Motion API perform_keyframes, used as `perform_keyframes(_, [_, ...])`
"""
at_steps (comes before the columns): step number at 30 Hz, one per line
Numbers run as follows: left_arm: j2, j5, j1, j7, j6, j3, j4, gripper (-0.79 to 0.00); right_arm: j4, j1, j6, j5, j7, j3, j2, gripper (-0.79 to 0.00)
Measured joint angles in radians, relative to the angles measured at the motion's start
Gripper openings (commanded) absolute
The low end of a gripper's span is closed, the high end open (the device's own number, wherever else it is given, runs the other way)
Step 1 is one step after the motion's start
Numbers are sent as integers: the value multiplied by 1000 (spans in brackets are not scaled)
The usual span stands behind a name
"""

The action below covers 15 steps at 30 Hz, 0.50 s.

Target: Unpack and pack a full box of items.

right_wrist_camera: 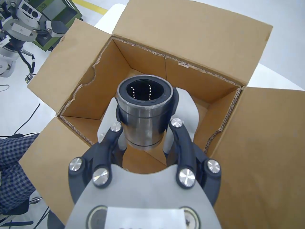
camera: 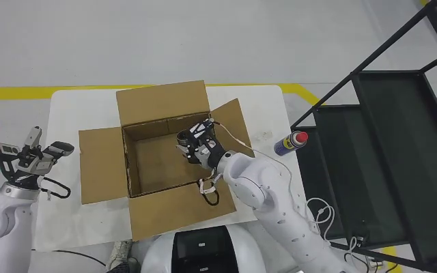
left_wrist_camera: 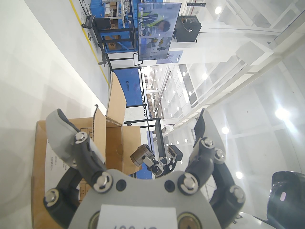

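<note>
White desk (camera: pixel 82 102) carries an open cardboard box (camera: pixel 160 102), its four flaps folded outward so the opening is free for reaching in. The right end effector (camera: pixel 190 143) hangs over that opening, clamped on a steel cylindrical bearing (right_wrist_camera: pixel 144 106). It holds the bearing by the sides with the hollow bore pointing up, away from the bare cardboard floor, a grip that suits a straight vertical path past the walls. Whether the bearing is going in or coming out cannot be told. A spray can (camera: pixel 290 143) stands on the desk well apart from the box, beside a black rack (camera: pixel 369 136). The left end effector (camera: pixel 48 142) sits past the left flap with fingers spread, holding nothing, probably parked to leave the box free.
</note>
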Motion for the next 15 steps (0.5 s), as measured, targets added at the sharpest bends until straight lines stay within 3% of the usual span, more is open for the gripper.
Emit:
perform_keyframes(12, [0,0,0,0,0,0,0,0,0,-5,0,5,-10,3,0,-785])
perform_keyframes(15, [0,0,0,0,0,0,0,0,-13,-42,-31,80,-50,43,7,-785])
